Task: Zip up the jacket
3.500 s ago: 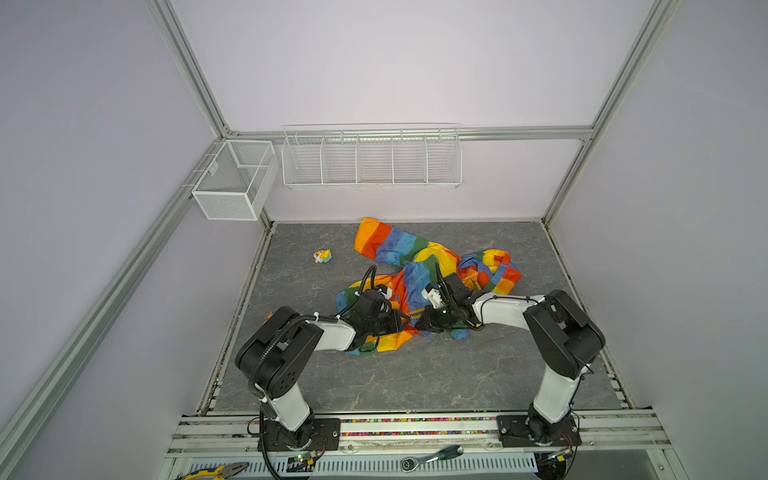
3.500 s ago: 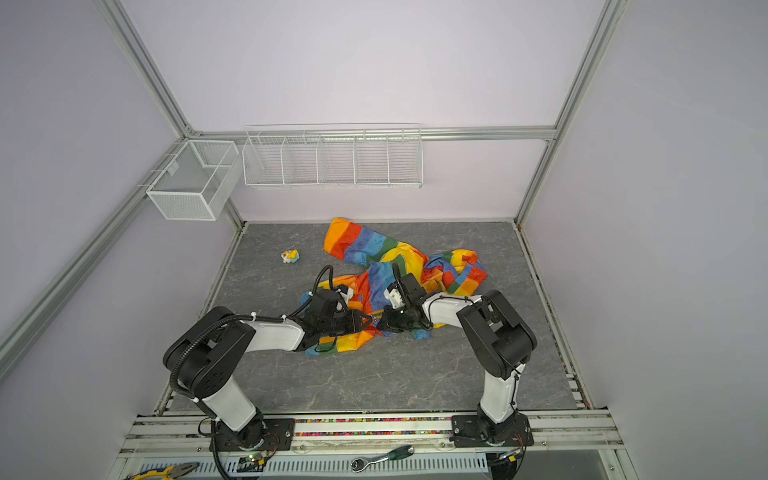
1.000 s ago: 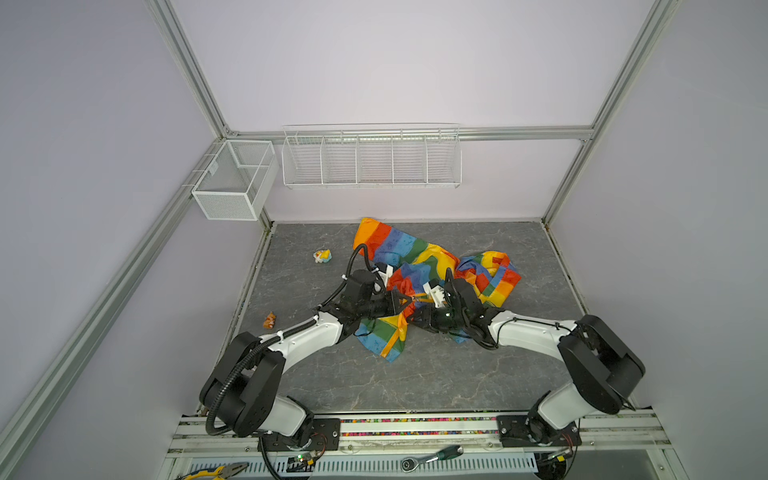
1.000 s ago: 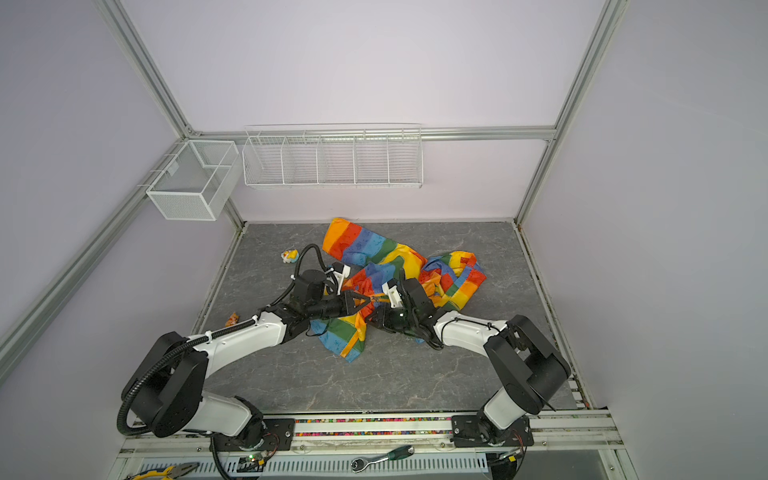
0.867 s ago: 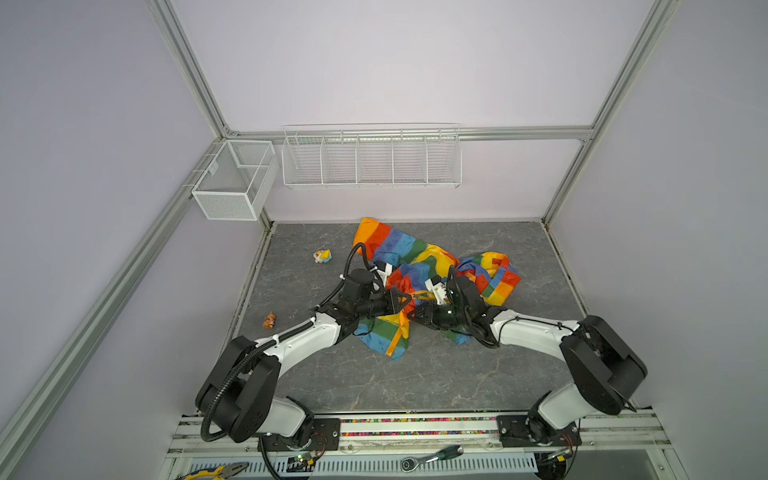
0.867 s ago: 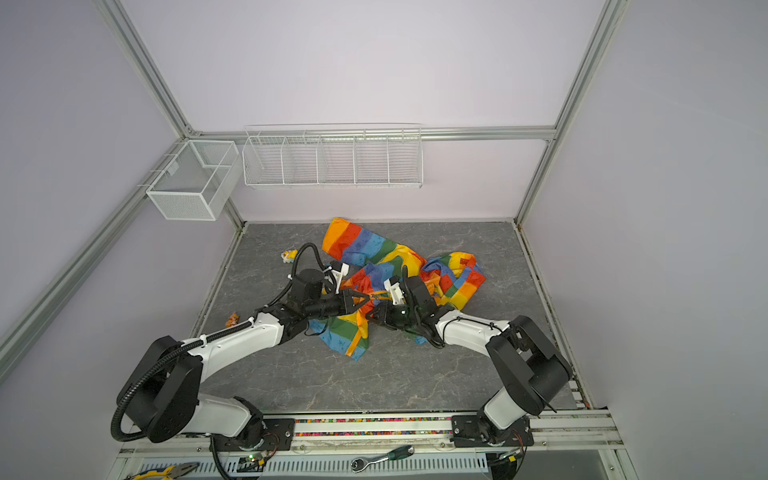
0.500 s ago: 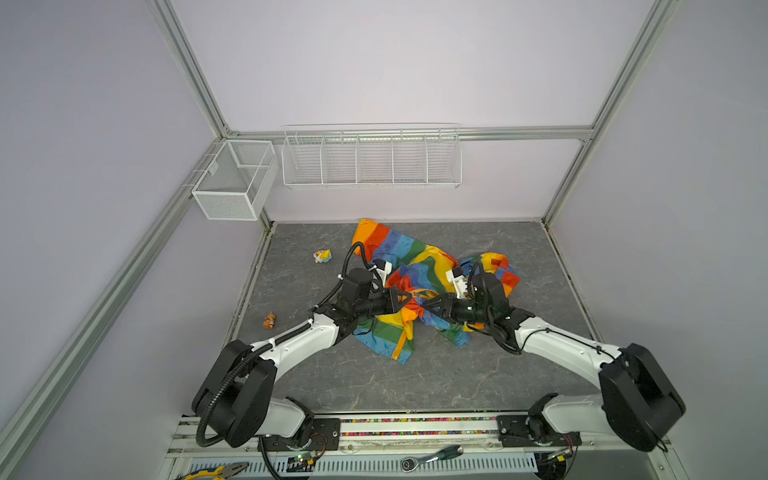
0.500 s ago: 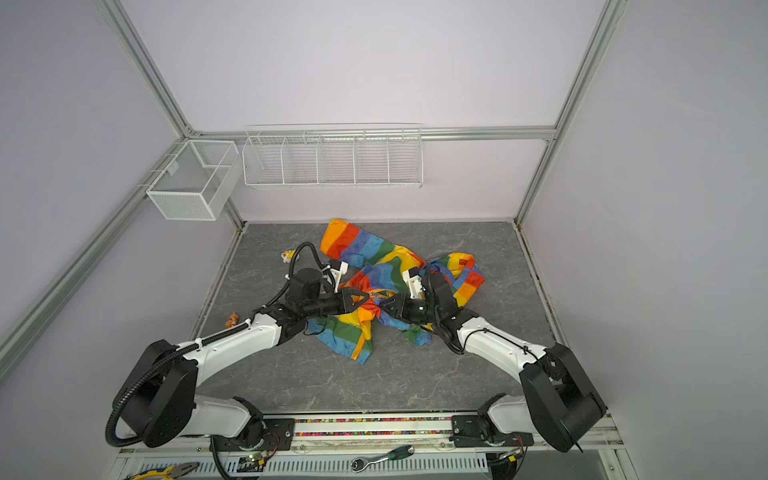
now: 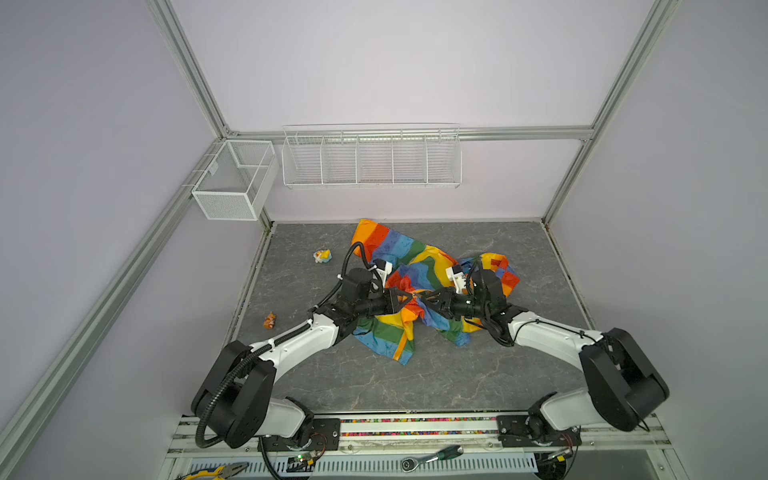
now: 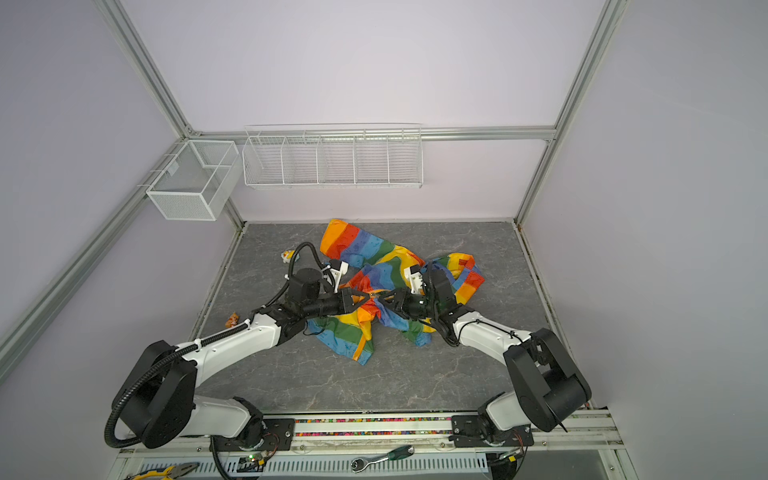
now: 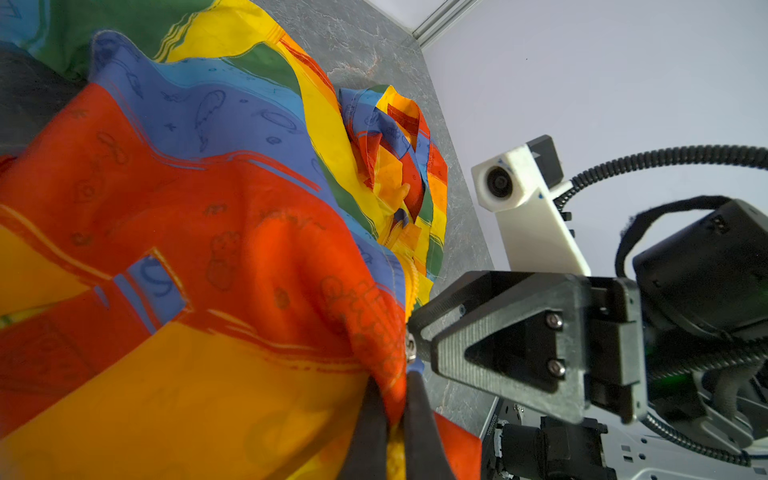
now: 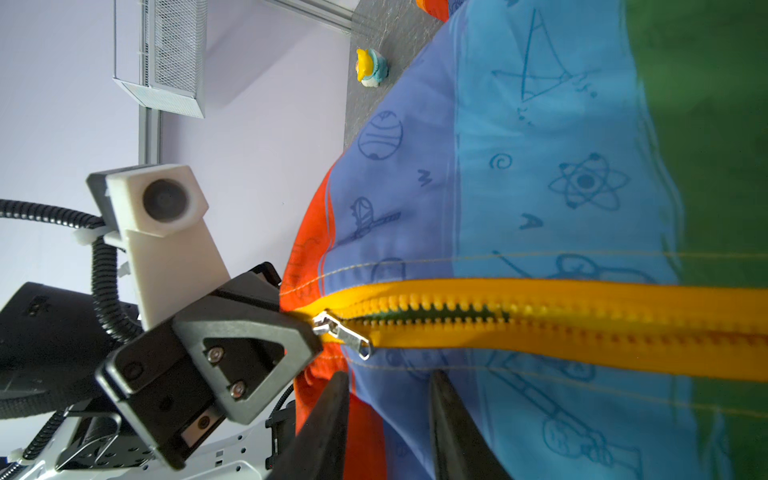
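The rainbow-striped jacket (image 9: 419, 266) (image 10: 374, 249) lies crumpled mid-table, its front raised between the two arms. My left gripper (image 9: 406, 296) (image 11: 392, 382) is shut on the orange-red fabric at the end of the orange-yellow zipper (image 12: 540, 320). My right gripper (image 9: 422, 297) (image 12: 388, 378) faces it tip to tip and stands open, with blue fabric lying across the gap between its fingers. The silver zipper pull (image 12: 345, 332) hangs free just past those fingertips, beside the left gripper's tip (image 12: 307, 328). The zipper teeth gape apart beyond the slider.
A small yellow-teal toy (image 9: 322, 255) and a small orange toy (image 9: 270, 321) lie on the grey floor to the left. A wire rack (image 9: 370, 156) hangs on the back wall and a mesh box (image 9: 232, 178) on the left wall. A ratchet (image 9: 432, 455) lies on the front rail.
The right gripper's jaws have widened, and that arm has risen. The left gripper has closed on the fabric, and the jacket's front is stretched a little further.
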`<state>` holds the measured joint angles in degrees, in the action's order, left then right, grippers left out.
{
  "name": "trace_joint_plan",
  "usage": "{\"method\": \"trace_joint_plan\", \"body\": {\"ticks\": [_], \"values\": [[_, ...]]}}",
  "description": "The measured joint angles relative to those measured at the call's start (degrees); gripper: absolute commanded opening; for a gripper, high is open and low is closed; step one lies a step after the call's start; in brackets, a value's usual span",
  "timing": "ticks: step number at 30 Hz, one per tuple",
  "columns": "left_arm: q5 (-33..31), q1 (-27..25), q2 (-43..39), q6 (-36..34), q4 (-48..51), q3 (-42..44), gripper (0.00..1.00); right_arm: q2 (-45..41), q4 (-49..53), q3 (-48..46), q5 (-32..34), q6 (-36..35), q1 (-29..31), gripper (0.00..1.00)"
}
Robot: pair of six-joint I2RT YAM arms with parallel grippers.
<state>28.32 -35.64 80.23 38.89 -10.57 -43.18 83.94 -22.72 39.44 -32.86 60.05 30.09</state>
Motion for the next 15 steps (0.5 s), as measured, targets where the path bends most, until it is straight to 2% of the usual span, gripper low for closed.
{"method": "trace_joint_plan", "body": {"ticks": [15], "values": [[1.77, 0.0, 0.0, 0.09, -0.63, 0.0, 0.0, 4.0, -8.57, 1.01, -1.6, 4.57, 0.0, 0.34]]}}
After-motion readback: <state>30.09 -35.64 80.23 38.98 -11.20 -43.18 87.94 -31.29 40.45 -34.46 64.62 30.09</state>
